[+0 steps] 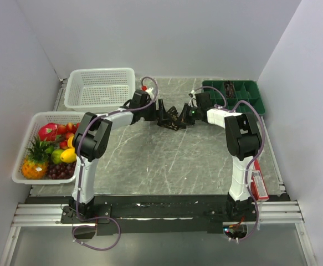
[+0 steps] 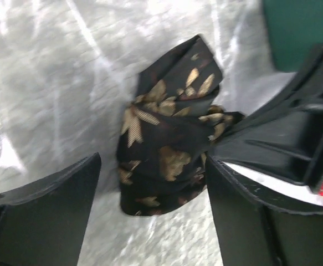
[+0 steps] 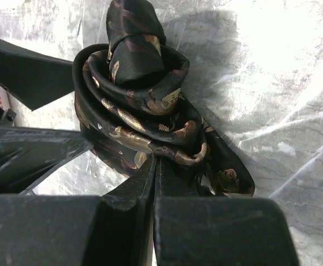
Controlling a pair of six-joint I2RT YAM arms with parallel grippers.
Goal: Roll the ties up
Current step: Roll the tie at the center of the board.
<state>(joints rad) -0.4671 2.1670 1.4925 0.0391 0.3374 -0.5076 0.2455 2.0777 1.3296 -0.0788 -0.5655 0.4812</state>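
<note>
Finds the tie (image 1: 172, 118) loosely coiled on the bench (image 1: 167, 160), midway between both arms. Shows the left end effector (image 2: 153, 163) spread wide astride the coil and the right end effector (image 3: 153, 178) closed, apparently pinching the outer wrap. Looks light, limp and slick, and likely to spring open. Best squeezed across the whole coil's sides, not by one layer.

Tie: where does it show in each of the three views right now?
Top external: tie just above picture centre.
Left wrist: tie at centre, bunched.
Right wrist: tie upper centre-left, coiled.
Shared landmark: grey marbled table beneath it.
</note>
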